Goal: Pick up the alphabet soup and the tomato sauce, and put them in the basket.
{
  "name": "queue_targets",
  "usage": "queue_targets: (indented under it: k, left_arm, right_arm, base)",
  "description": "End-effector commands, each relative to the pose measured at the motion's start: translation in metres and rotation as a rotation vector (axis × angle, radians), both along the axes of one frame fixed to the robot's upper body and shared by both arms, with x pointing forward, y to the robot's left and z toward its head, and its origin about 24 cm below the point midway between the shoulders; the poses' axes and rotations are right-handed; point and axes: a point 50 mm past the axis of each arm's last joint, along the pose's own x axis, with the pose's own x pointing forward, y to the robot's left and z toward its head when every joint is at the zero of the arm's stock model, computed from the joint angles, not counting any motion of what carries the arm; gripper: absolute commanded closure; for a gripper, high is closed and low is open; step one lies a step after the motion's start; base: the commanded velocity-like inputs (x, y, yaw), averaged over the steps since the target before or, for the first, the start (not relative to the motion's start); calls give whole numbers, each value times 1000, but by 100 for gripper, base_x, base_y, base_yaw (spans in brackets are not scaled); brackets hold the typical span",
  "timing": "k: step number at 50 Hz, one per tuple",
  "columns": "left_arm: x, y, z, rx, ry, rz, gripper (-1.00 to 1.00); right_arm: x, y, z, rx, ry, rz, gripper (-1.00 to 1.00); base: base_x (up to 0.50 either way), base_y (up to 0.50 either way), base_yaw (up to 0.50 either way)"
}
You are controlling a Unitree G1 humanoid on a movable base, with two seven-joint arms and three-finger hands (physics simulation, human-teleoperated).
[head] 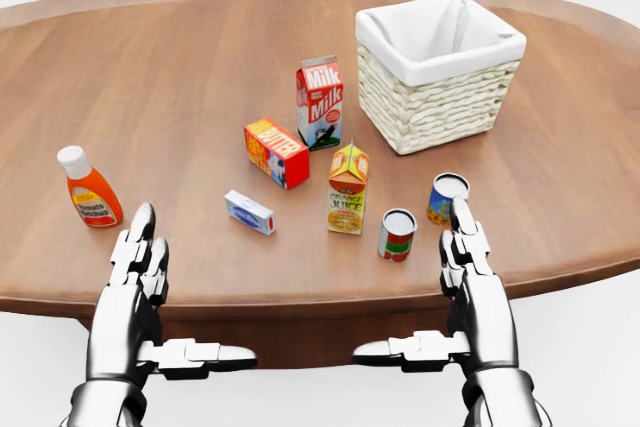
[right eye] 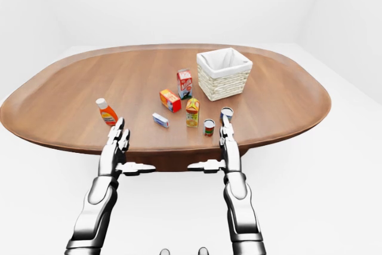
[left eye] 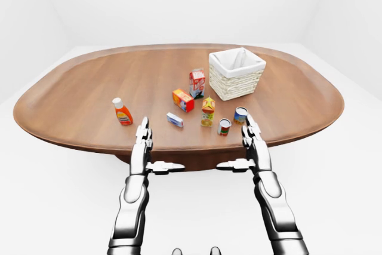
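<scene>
The alphabet soup (head: 446, 198), a blue and orange can, stands upright near the table's lower right edge in the head view. Just left of it stands the tomato sauce (head: 396, 235), a red and green can. Above them sits the white-lined wicker basket (head: 432, 107), with nothing in it. My right hand (head: 466, 252) is open with flat fingers, its tips just below the alphabet soup, holding nothing. At the lower left edge, my left hand (head: 138, 262) is open too, below an orange bottle.
On the oval wooden table (head: 180, 77) also stand a milk carton (head: 320, 102), an orange juice carton (head: 347, 187), a red-orange box (head: 277, 152), a small blue-white box (head: 249, 212) and an orange bottle (head: 89, 187). White floor surrounds the table.
</scene>
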Motion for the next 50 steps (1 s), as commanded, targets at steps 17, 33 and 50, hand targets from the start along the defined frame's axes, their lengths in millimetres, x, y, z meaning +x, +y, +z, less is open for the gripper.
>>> queue_targets:
  k: [17,33,50]
  left_arm:
    - [-4,7,10,27,-70,10,-100]
    - [-17,3,28,102,-174,0,-100]
    - [-24,3,39,141,-219,18,-100]
  right_arm:
    - [-5,-7,15,-20,-101,-15,-100]
    - [-15,-6,31,-29,-182,-12,-100]
    - [-25,-7,51,-49,-270,-28,-100]
  base:
    - [0,0,0]
    - [0,0,0]
    - [0,0,0]
